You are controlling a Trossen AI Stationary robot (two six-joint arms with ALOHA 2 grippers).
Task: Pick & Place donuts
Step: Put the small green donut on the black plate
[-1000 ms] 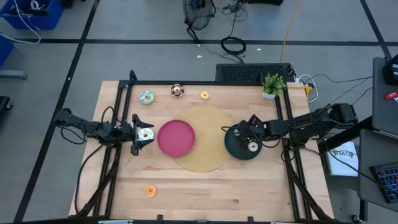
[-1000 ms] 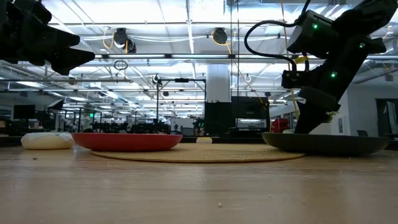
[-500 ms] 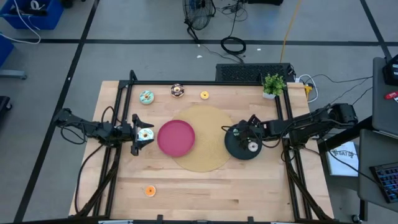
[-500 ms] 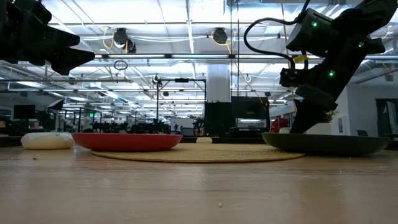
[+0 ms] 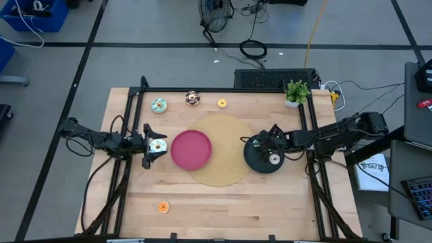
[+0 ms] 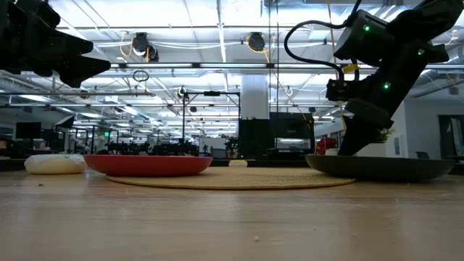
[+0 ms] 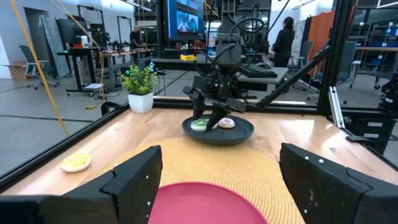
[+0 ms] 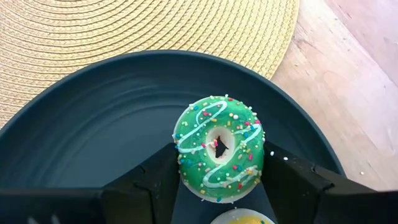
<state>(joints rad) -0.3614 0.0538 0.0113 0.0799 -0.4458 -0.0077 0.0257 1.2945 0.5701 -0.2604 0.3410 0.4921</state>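
Observation:
My right gripper (image 5: 260,144) reaches down onto the black plate (image 5: 251,162) and is shut on a green-iced donut (image 8: 217,146). A pale donut (image 5: 274,160) lies on the same plate beside it. My left gripper (image 5: 150,146) hangs open, level and well above the table, left of the pink plate (image 5: 191,149). A white-and-teal donut (image 5: 158,145) lies flat on the table below it, untouched. Teal (image 5: 159,105), chocolate (image 5: 193,98) and yellow (image 5: 222,103) donuts lie along the far edge. An orange one (image 5: 163,207) lies near the front. My right gripper pinches the green donut by two opposite sides of its ring (image 8: 181,163) between the two fingers (image 8: 155,183). The fingers slant down from the table's right side. The donut is tilted, iced face up toward the wrist. The pale donut peeks out past its lower edge.
A round woven mat (image 5: 226,121) lies under both plates at the table's middle. A small potted plant (image 5: 296,91) stands at the far right corner. Black frame rails (image 5: 138,94) run along the table's sides. Bare wood lies open across the near half.

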